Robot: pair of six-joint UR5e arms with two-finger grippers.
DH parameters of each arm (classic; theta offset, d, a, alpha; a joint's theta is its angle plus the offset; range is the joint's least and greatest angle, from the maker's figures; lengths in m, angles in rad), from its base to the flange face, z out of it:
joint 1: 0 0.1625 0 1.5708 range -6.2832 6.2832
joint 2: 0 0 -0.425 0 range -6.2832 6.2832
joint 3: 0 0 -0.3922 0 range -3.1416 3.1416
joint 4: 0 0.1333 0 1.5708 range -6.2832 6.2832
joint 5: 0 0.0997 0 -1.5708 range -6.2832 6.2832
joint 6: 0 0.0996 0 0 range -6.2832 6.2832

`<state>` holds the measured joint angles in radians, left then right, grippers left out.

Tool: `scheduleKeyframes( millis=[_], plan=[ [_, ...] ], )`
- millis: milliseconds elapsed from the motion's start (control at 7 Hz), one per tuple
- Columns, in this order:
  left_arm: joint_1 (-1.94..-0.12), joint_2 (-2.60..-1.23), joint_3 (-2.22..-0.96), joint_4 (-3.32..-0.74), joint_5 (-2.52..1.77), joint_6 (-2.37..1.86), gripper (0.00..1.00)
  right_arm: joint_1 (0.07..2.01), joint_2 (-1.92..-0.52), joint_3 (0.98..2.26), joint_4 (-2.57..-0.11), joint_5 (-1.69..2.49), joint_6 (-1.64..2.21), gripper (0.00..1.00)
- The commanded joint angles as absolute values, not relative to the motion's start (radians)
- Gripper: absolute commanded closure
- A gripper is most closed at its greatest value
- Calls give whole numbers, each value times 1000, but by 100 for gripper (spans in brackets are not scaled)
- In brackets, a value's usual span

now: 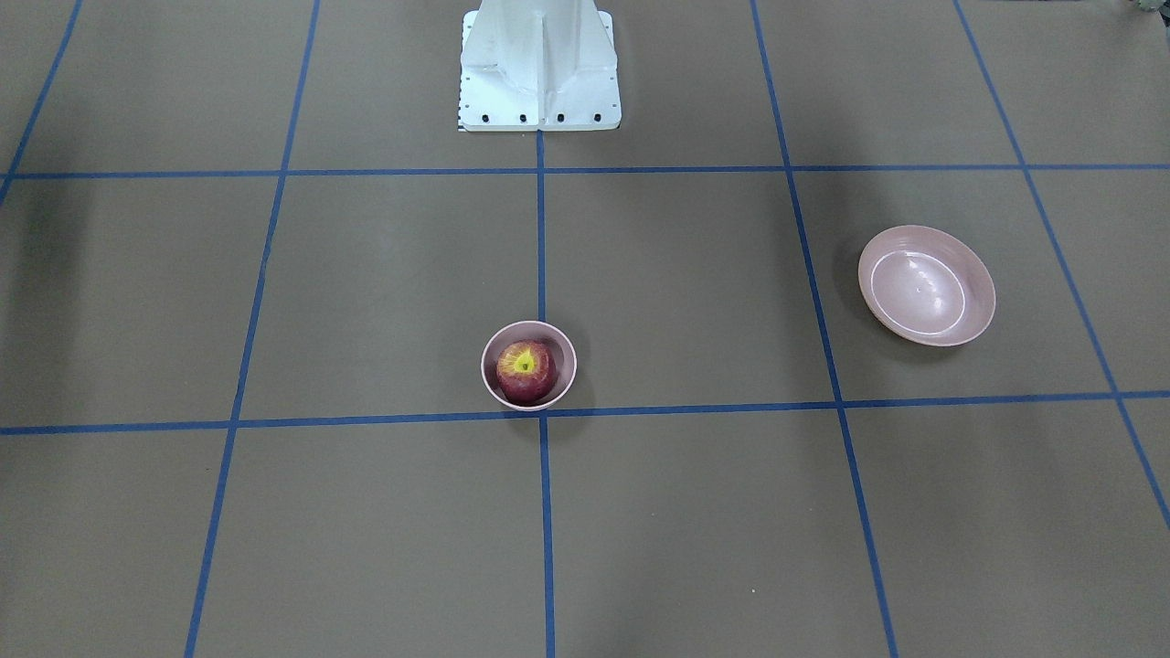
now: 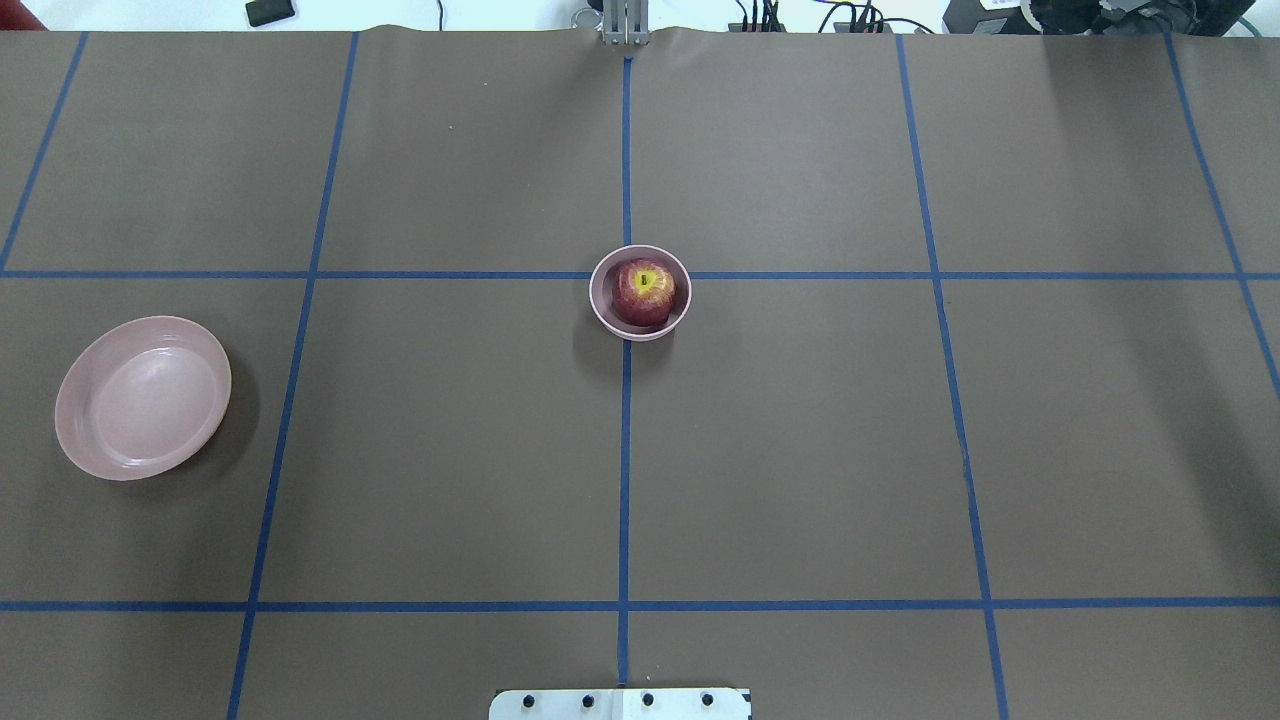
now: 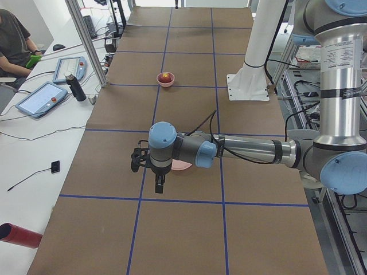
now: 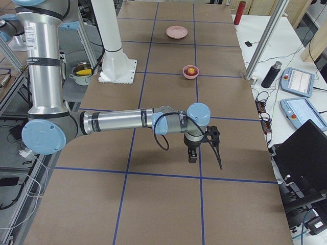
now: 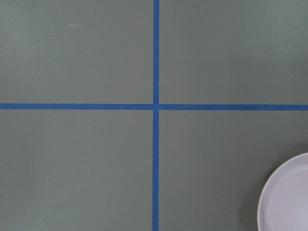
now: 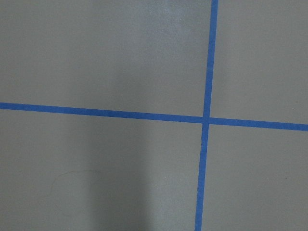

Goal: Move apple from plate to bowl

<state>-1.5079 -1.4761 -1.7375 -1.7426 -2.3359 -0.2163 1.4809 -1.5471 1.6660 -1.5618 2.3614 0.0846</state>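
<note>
The dark red apple (image 1: pixel 526 370) sits inside the small deep pink bowl (image 1: pixel 566 351) near the table's middle; both also show in the overhead view, apple (image 2: pixel 645 292) and bowl (image 2: pixel 599 301). The wide shallow pink plate (image 2: pixel 143 397) lies empty on the robot's left side, apart from the bowl; it also shows in the front view (image 1: pixel 926 285) and the left wrist view (image 5: pixel 288 202). My left gripper (image 3: pixel 139 161) hovers beside the plate and my right gripper (image 4: pixel 215 148) hovers over bare table. Both show only in side views, so I cannot tell whether they are open or shut.
The white robot base (image 1: pixel 537 68) stands at the table's edge on the centre line. Blue tape lines grid the brown table. A side bench holds tablets (image 3: pixel 40 97) and a bottle, with an operator seated beside it. A red cylinder (image 3: pixel 20 236) lies nearby.
</note>
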Motion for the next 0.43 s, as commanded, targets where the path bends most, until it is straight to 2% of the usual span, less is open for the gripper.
scheduleKeyframes(
  millis=[0,286],
  plan=[
    [-1508,-1486,-1744,-1741,-2330,-216,2,1480,-1548,1664,-1562,2362,84,0],
    [-1508,-1486,-1746,-1743,-2338,-222,2,1480,-1548,1666,-1560,2361,84,0]
  ],
)
